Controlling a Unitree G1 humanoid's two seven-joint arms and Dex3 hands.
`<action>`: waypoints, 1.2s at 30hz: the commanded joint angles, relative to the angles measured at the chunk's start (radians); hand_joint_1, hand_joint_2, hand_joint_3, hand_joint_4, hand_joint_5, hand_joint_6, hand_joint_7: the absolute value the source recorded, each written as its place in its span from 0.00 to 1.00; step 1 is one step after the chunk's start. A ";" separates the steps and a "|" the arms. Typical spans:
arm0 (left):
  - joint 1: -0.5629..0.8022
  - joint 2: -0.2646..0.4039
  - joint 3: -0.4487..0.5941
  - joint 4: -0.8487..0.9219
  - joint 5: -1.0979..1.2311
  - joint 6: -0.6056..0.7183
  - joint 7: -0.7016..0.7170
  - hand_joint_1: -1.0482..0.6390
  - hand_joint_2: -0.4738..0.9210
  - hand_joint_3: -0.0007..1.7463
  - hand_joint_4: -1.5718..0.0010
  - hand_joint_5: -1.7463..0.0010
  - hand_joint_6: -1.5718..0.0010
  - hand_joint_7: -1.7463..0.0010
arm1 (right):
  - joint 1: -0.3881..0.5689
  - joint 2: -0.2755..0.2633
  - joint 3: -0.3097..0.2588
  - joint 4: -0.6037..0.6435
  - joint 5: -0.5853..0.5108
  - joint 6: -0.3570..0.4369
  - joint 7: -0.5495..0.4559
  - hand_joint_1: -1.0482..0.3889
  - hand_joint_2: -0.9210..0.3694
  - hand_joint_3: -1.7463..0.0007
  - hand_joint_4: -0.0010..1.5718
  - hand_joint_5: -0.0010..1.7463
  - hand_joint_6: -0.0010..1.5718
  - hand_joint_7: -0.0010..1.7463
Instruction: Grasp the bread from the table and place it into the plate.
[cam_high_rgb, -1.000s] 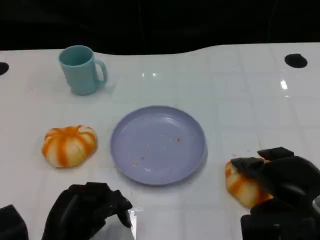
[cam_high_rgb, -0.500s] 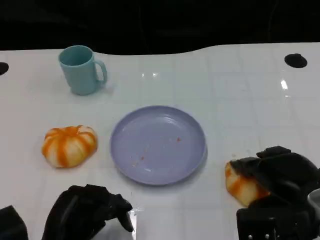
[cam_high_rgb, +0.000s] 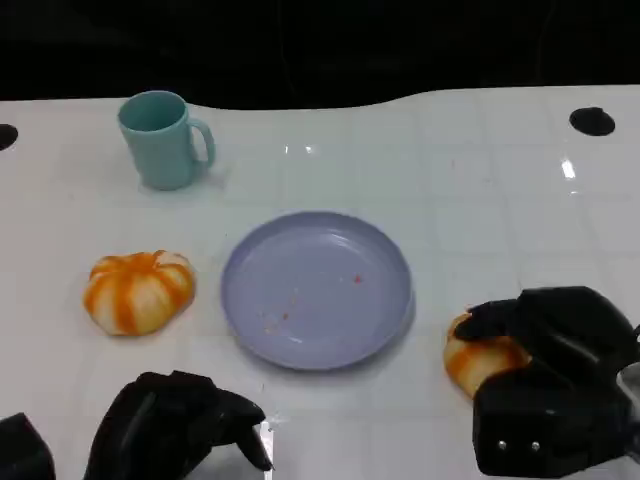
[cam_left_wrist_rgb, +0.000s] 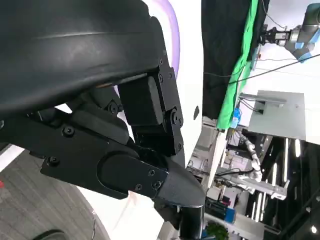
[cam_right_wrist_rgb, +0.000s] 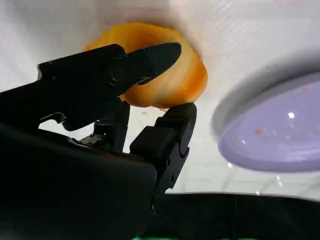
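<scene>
An orange-striped bread roll (cam_high_rgb: 478, 358) lies at the table's near right, just right of the lilac plate (cam_high_rgb: 316, 288). My right hand (cam_high_rgb: 560, 370) covers its right half and is still closing on it. In the right wrist view one finger (cam_right_wrist_rgb: 125, 65) lies over the roll (cam_right_wrist_rgb: 170, 80) and the thumb is at its other side, with the plate's rim (cam_right_wrist_rgb: 280, 130) close by. The roll is still on the table. My left hand (cam_high_rgb: 175, 425) rests at the near left, fingers curled in on nothing; it also shows in the left wrist view (cam_left_wrist_rgb: 100, 125).
A second orange-striped roll (cam_high_rgb: 138, 291) sits left of the plate. A teal mug (cam_high_rgb: 160, 138) stands at the far left. The plate holds a few crumbs. A dark hole (cam_high_rgb: 592, 121) marks the table's far right.
My right hand has closed further over the roll and shifted it slightly left, toward the plate. The left hand has stayed put.
</scene>
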 joint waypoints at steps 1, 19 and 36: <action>0.008 0.008 0.002 -0.013 -0.008 0.009 0.008 0.07 0.95 0.00 0.24 0.42 0.01 0.99 | -0.053 -0.034 0.010 0.084 -0.024 -0.072 -0.098 0.64 0.02 0.99 0.56 0.92 0.67 0.43; 0.014 0.005 -0.004 -0.023 0.005 0.008 0.016 0.06 0.96 0.00 0.19 0.51 0.00 1.00 | -0.165 -0.022 0.043 0.301 -0.053 -0.216 -0.375 0.63 0.41 0.40 0.59 1.00 0.46 0.95; 0.016 0.005 -0.004 -0.024 0.004 0.015 0.018 0.07 0.95 0.00 0.17 0.54 0.01 1.00 | -0.223 0.014 -0.007 0.155 0.067 -0.255 -0.328 0.66 0.52 0.23 0.63 1.00 0.48 0.98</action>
